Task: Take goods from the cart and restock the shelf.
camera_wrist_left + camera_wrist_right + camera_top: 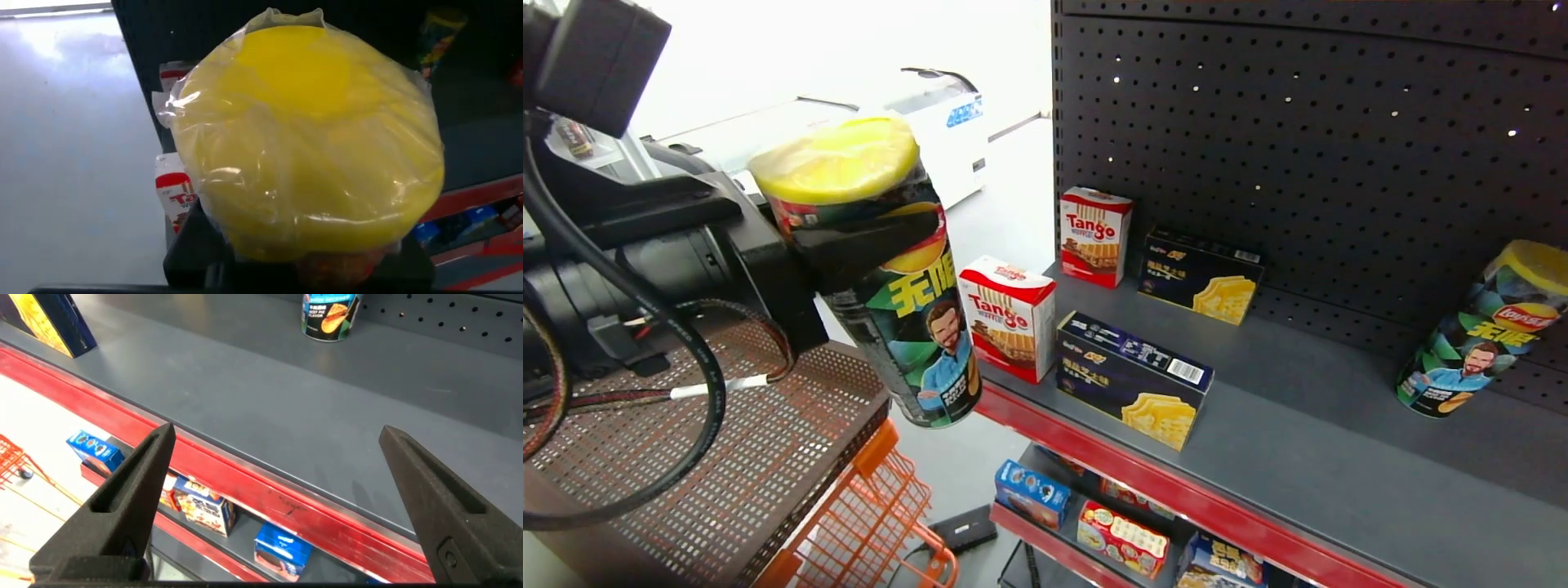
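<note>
A tall chip can (907, 327) with a yellow lid (837, 159) hangs upright in the air, left of the shelf's front corner and above the cart. My left gripper (870, 245) is shut on its upper part. In the left wrist view the plastic-wrapped lid (310, 139) sits close to the camera, with a black finger (196, 257) below it. A matching can (1478, 335) stands at the shelf's back right, its base also in the right wrist view (331, 314). My right gripper (278, 498) is open and holds nothing, over the grey shelf board (270, 400) near its red front edge (245, 469).
Two red-and-white wafer boxes (1011, 314) (1094, 235) and two dark blue boxes (1131, 376) (1199, 273) stand on the shelf's left part. A black pegboard (1298, 122) backs it. A lower shelf holds several small boxes (1121, 536). The orange cart basket (866, 523) lies under a perforated tray (727, 457).
</note>
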You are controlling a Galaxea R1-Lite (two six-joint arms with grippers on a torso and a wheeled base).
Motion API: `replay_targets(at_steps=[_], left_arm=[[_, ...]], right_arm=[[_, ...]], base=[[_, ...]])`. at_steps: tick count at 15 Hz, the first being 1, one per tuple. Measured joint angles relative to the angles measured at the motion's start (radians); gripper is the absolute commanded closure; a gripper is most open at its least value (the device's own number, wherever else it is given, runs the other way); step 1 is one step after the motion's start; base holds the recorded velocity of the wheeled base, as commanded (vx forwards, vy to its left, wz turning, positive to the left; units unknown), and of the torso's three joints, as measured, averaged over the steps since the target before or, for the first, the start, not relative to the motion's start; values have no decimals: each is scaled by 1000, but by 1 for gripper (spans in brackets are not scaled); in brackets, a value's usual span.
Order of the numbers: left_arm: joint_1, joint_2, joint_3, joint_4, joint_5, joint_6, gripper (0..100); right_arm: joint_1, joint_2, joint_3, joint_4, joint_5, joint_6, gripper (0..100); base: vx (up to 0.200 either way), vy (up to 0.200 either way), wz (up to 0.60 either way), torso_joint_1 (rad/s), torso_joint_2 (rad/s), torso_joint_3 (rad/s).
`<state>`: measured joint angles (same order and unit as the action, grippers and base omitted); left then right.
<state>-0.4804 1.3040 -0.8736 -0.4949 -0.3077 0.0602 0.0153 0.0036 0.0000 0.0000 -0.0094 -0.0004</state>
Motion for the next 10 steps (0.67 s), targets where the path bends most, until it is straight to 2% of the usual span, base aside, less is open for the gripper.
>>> replay_targets(at_steps=[6,10], left_arm=[[-14,11,-17,8,-16,-8,100],[-15,11,-18,8,-20,-10,100]], right_arm=[[0,0,0,0,0,2,0],[0,0,0,0,0,2,0]], base=[[0,0,0,0,0,0],[0,0,-600,-2,0,5]])
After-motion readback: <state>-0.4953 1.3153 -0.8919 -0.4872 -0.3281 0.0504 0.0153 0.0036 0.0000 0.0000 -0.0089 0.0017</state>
